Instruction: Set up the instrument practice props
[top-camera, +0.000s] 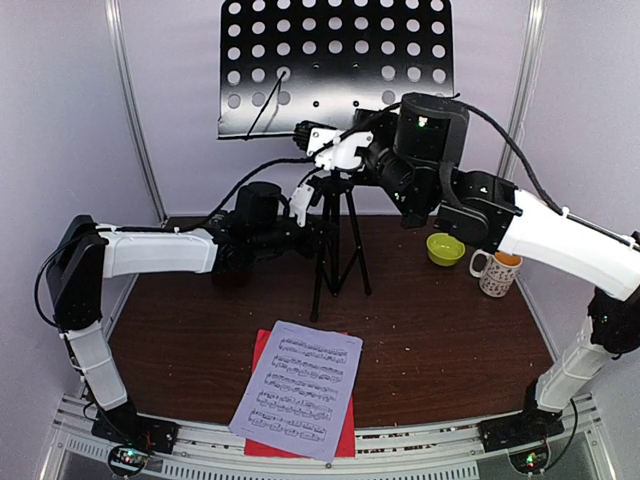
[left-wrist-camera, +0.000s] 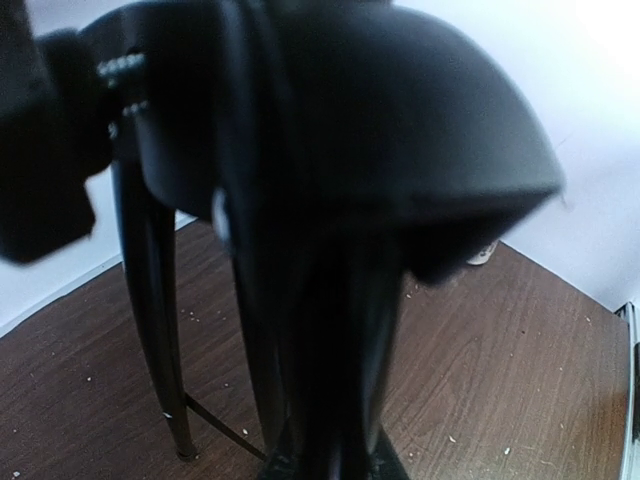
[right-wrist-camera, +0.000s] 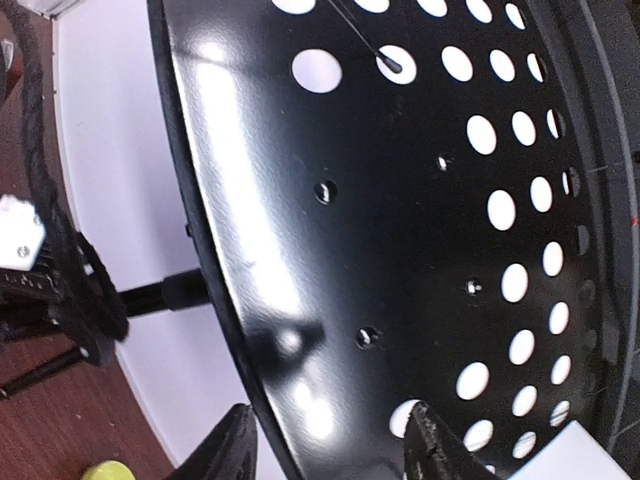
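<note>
The black music stand stands at the back of the table, its perforated desk (top-camera: 335, 65) up high and its tripod legs (top-camera: 338, 255) spread below. My left gripper (top-camera: 322, 225) is at the stand's pole (left-wrist-camera: 330, 380), which fills the left wrist view; the fingers sit tight against the pole. My right gripper (top-camera: 312, 138) is at the desk's lower edge. In the right wrist view the desk (right-wrist-camera: 400, 200) has its rim between the gripper's (right-wrist-camera: 330, 450) parted fingers (right-wrist-camera: 232, 452), with gaps on both sides. A white music sheet (top-camera: 298, 388) lies on a red one (top-camera: 345, 432) near the front edge.
A small green bowl (top-camera: 445, 248) and a spotted mug (top-camera: 495, 272) sit at the right back of the brown table (top-camera: 450, 350). White walls and metal poles close in the back and sides. Cables hang from the right arm beside the stand.
</note>
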